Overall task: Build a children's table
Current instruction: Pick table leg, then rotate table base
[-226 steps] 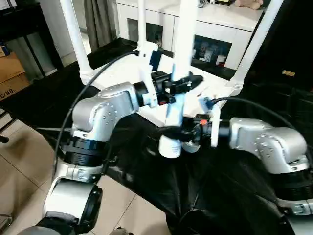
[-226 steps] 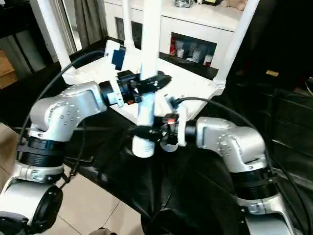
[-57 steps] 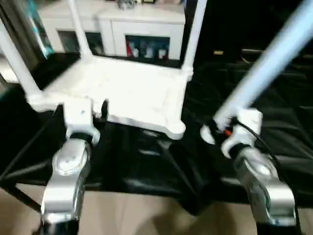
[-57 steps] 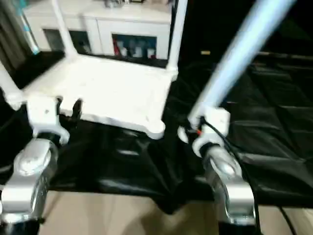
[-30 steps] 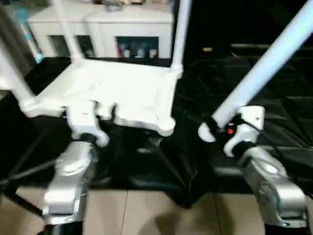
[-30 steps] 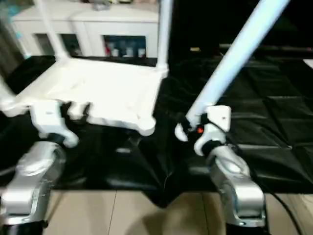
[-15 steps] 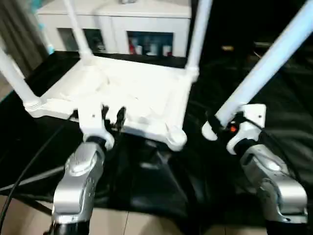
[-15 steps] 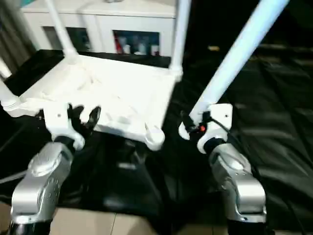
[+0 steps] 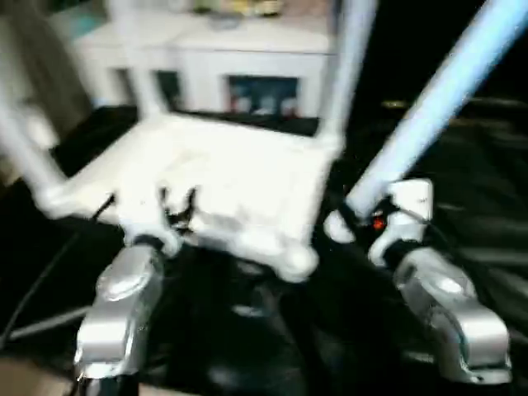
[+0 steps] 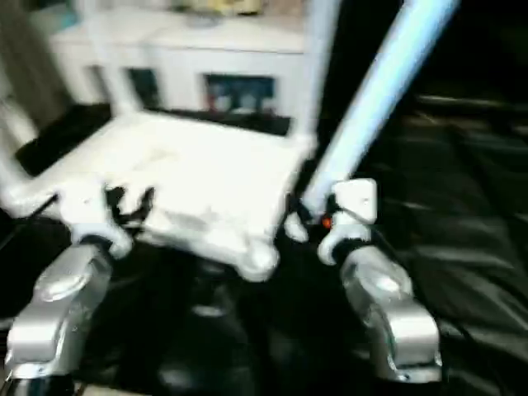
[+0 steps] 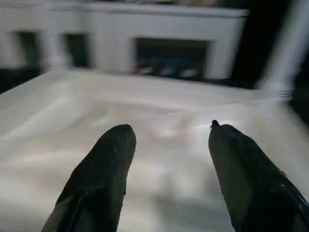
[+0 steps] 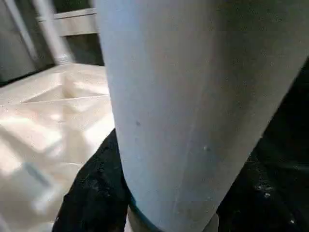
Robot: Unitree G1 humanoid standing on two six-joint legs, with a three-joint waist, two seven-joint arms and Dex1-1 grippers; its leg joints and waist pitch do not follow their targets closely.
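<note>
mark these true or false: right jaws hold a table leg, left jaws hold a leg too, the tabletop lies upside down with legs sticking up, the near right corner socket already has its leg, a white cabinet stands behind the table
1. The right gripper holds a white table leg. True.
2. The left gripper holds a leg too. False: its jaws stand open and empty over the tabletop.
3. The tabletop lies underside up with legs rising from it. True: three fitted legs stand in corner sockets, one at the far right.
4. The near right corner socket already has its leg. False: it is empty; the held leg slants beside it.
5. A white cabinet stands behind the table. True.
</note>
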